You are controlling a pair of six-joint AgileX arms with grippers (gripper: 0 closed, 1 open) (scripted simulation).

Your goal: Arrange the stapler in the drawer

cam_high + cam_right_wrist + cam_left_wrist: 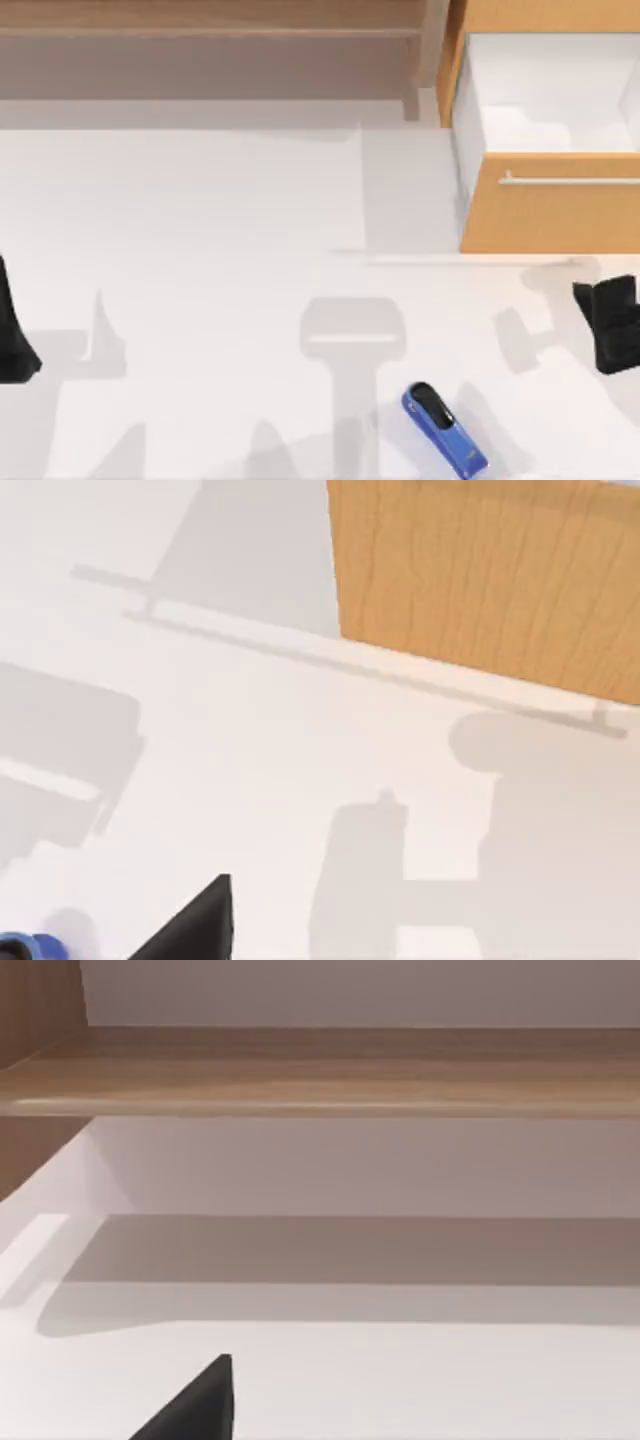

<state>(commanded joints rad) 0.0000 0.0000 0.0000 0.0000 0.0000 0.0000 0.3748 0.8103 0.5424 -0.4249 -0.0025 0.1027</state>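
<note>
The blue stapler (445,430) with its black rounded top lies flat on the white table near the front edge, right of centre, angled diagonally. One blue end of the stapler (25,946) peeks into the right wrist view. The drawer (548,205) stands pulled open at the back right, with an orange-brown front, a thin silver bar handle (570,181) and a white interior with nothing in it. The drawer front (480,580) also faces the right wrist camera. My right gripper (608,320) hovers at the right edge, below the drawer front and well apart from the stapler. My left gripper (12,335) is parked at the far left edge.
A plain wooden shelf (200,30) runs along the back left, and the shelf board (320,1070) spans the left wrist view. Bare white table (220,220) stretches between the shelf, the drawer and the stapler.
</note>
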